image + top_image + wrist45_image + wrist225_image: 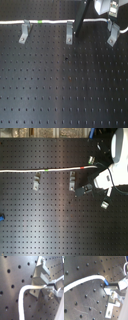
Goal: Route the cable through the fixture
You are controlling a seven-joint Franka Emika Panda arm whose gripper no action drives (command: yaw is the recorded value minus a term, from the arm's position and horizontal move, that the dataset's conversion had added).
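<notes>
The white cable [55, 22] runs across the far side of the black perforated board [60, 85], with a green band [39, 22]. In the second exterior view the cable [25, 171] also shows its red band [82, 166]. It passes along the tops of three grey clips [23, 34] [69, 32] [113, 34]; I cannot tell if it sits in any of them. My gripper [76, 26] is by the right-hand clip, shut on the cable. Both wrist views show the cable [23, 291] [86, 279] curving into the closed fingertips [47, 286] [110, 284], with a clip [41, 271] beside them.
The board fills both exterior views. A small blue object [1, 218] lies at the second exterior view's left edge. The white robot arm [117, 165] covers the second exterior view's right side. A clip [104, 204] stands below it.
</notes>
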